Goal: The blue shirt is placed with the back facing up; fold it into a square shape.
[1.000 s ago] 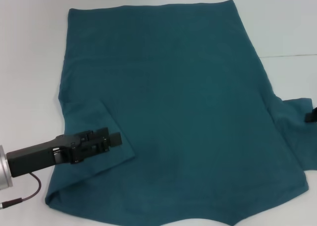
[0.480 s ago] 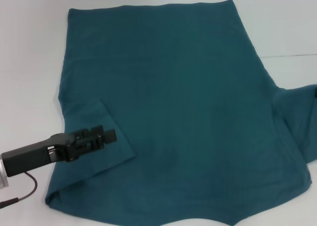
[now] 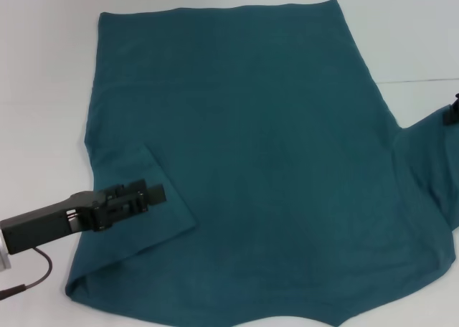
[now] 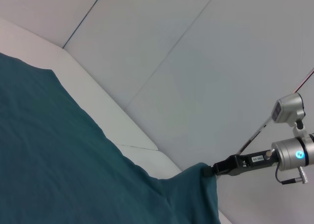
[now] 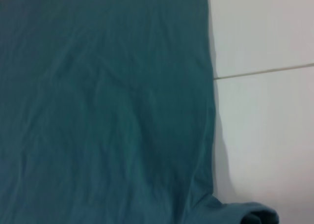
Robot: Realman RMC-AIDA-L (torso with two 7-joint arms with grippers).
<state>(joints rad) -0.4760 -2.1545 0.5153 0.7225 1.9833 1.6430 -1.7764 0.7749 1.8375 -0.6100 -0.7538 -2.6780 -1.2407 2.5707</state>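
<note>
The blue shirt [image 3: 251, 162] lies spread on the white table, plain side up, and fills most of the head view. Its left sleeve [image 3: 161, 223] is folded inward and lies flat. My left gripper [image 3: 159, 193] hovers over that folded sleeve, open, holding nothing. At the right edge my right gripper [image 3: 453, 113] is shut on the tip of the right sleeve [image 3: 423, 148], which it holds raised off the table. The left wrist view shows the right gripper [image 4: 212, 170] pinching that cloth corner. The right wrist view shows only the shirt [image 5: 98, 111] and table.
The white table [image 3: 43, 69] surrounds the shirt, with a thin seam line [image 3: 423, 79] at the right. A dark cable [image 3: 43, 273] trails from my left arm at the near left. The shirt's neckline is at the near edge of the head view.
My left gripper has drawn back a little to the left while the folded sleeve stayed flat. My right gripper has moved away from me, lifting and stretching the right sleeve.
</note>
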